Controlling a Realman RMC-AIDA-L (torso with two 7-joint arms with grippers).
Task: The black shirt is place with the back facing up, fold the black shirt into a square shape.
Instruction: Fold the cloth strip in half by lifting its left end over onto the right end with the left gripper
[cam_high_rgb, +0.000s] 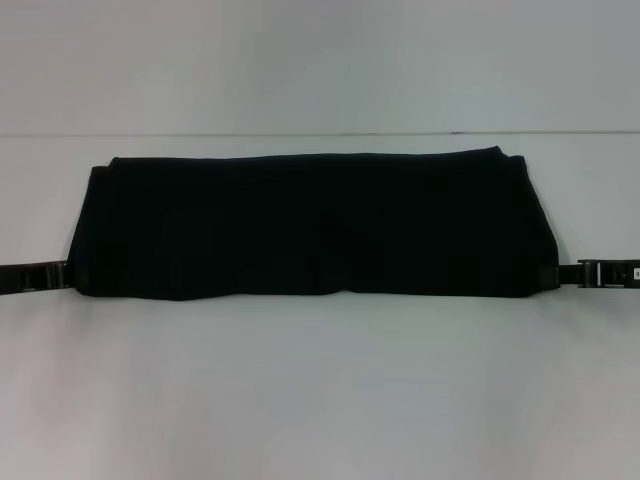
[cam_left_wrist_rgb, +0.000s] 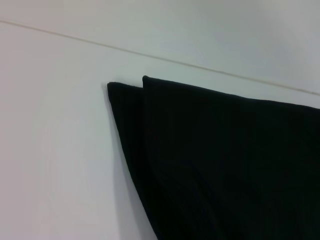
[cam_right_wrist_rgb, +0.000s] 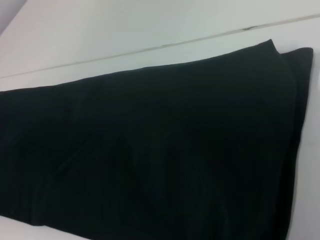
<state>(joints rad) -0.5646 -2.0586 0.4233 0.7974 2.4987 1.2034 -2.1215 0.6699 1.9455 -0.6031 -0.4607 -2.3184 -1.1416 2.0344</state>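
Shirt (cam_high_rgb: 315, 225), black, no legible lettering

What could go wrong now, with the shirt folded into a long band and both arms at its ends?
1. The layers of the black shirt are already offset at both far corners, so the next fold may come out uneven, not square.
2. The left pincer and right pincer sit at the near corners; each may catch only some layers, letting the rest sag or unfold.

One large plain black soft cloth shirt (cam_high_rgb: 315, 225) lies on one white bench (cam_high_rgb: 320, 390), with two black end effectors, one left end effector (cam_high_rgb: 62, 277) and one right end effector (cam_high_rgb: 580, 272).
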